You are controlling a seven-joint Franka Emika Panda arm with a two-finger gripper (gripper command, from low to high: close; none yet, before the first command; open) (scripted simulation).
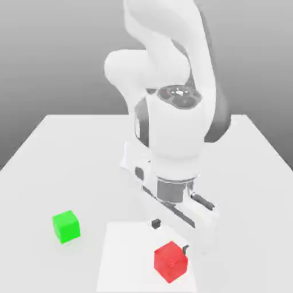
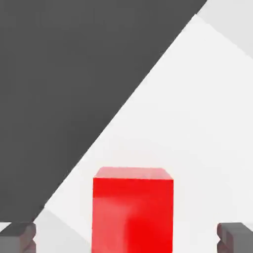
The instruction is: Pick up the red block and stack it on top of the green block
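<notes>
- Exterior view: gripper (image 1: 170, 234) low over red block (image 1: 170, 261), fingers (image 1: 154, 224) spread, block lying between them, unpinched.
- Green block (image 1: 66, 225) well apart on table (image 1: 68, 166).

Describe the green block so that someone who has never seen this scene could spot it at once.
Start from the white table with the white robot arm bending over it. On the exterior view's left of the arm, the green block sits alone on the bare surface, clear of the end effector. It is a small plain cube; its only neighbour, the red block, matches it in shape but not colour.
</notes>
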